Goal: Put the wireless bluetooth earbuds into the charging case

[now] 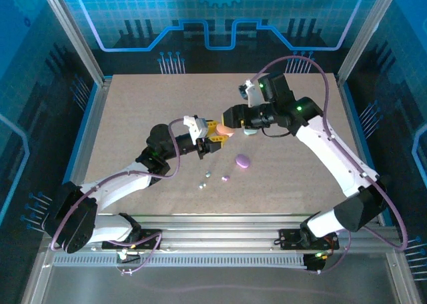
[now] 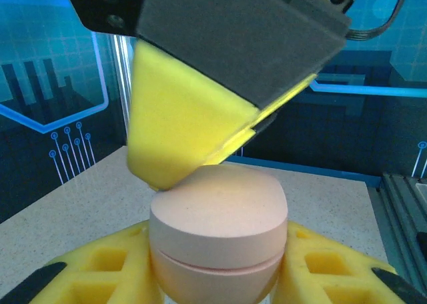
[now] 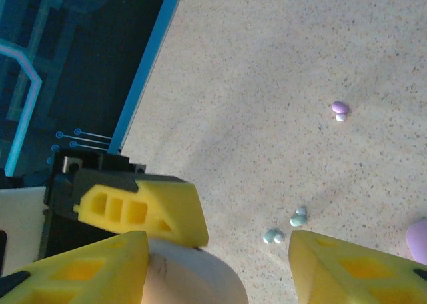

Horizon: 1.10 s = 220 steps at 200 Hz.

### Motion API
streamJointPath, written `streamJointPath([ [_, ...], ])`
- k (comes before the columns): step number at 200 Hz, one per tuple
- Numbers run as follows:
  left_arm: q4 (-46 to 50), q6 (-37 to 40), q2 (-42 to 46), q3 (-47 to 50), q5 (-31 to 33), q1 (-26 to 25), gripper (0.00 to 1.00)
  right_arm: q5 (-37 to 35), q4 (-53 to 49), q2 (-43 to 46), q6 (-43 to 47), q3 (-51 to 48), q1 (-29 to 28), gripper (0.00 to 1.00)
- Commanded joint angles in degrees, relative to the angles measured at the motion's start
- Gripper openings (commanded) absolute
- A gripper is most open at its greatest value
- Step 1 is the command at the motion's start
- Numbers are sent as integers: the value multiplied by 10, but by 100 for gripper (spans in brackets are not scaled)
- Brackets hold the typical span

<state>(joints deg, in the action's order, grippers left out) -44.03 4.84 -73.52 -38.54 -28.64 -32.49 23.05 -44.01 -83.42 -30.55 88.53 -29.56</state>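
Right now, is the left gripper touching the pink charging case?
Touching. The left wrist view shows the pink charging case pinched between the left gripper's yellow jaws, both pressed against its sides with no gap.

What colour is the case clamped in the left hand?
Pale peach-pink; the case shows best in the left wrist view.

Frame edges cut off most of the purple case (image 3: 419,243) and the pink case (image 2: 219,237) below.
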Motion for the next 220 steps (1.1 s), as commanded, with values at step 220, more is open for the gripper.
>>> streamJointPath([
  [220, -72, -52, -11, -17, 24, -3, 34, 222, 198, 37, -86, -179, 49, 61],
])
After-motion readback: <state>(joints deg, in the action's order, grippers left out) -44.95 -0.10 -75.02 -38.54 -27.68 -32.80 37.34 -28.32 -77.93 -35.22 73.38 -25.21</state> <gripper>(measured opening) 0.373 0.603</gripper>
